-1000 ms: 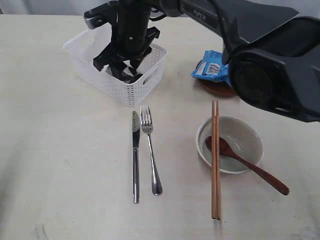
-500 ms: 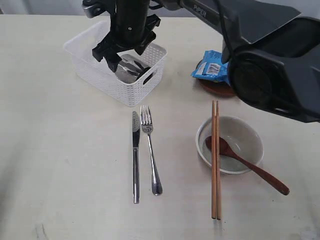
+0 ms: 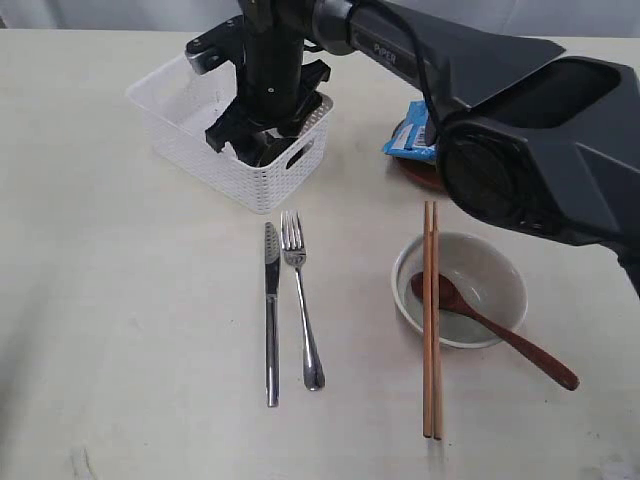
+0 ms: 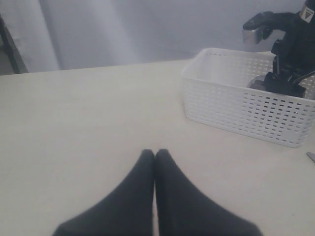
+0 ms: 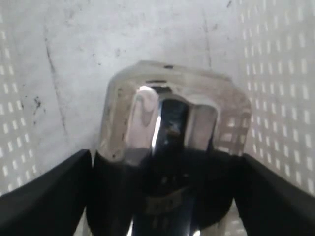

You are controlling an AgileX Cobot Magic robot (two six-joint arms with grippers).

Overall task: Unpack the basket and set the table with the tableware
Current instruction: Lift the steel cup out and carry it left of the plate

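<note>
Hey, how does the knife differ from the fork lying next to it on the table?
The knife ends in a plain blade, the fork in tines. The knife lies straight, while the fork slants slightly away from it toward the handle end. The knife's handle reaches farther from the basket than the fork's. Both are shiny steel and lie flat on the table, side by side, heads toward the basket.
</note>
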